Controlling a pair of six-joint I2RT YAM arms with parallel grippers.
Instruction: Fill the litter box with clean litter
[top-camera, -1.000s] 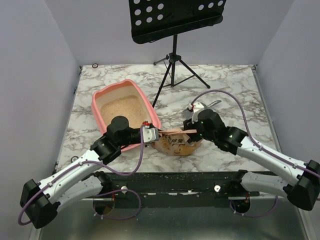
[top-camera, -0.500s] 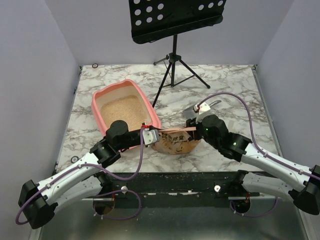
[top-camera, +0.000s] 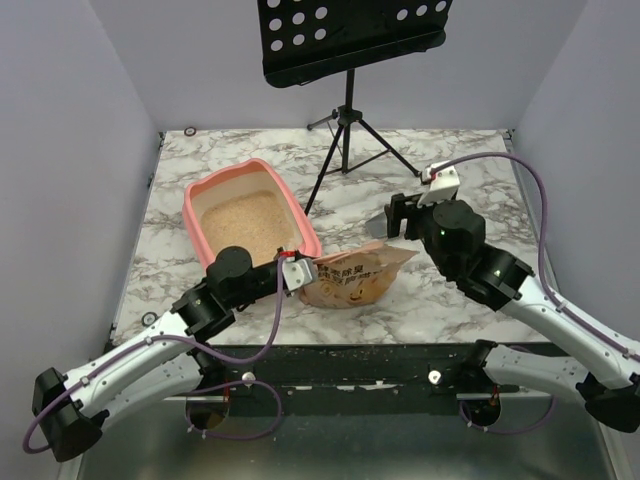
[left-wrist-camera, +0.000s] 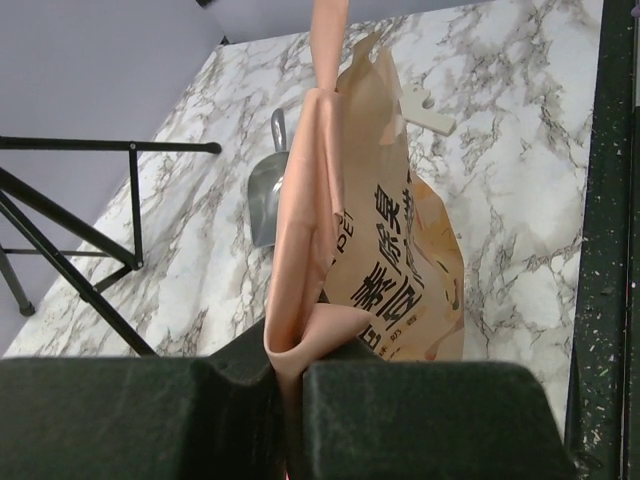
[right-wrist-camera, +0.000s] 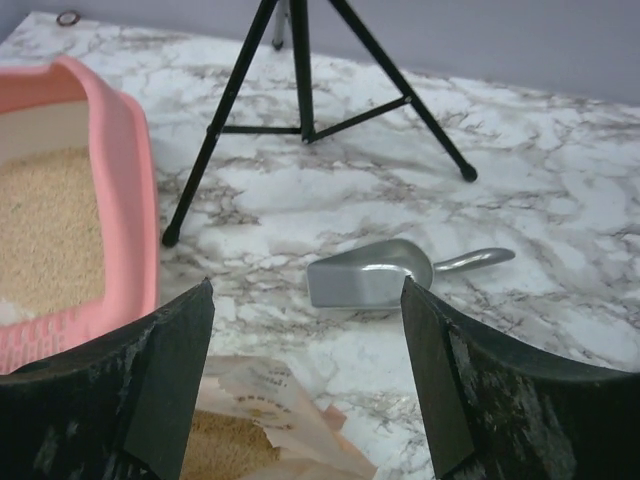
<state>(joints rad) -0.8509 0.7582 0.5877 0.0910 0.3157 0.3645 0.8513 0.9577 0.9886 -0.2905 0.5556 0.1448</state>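
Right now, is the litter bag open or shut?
Open: the right wrist view shows clean litter inside the spread mouth of the litter bag.

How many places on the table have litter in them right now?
2: litter covers the floor of the pink litter box; more shows inside the open bag beside it. Stray grains elsewhere may be hidden.

In litter box (top-camera: 192, 222), clean litter (top-camera: 245, 222) — bag (top-camera: 352, 280) just right of box, scoop (right-wrist-camera: 370, 275) behind bag, stand (top-camera: 347, 140) beyond.
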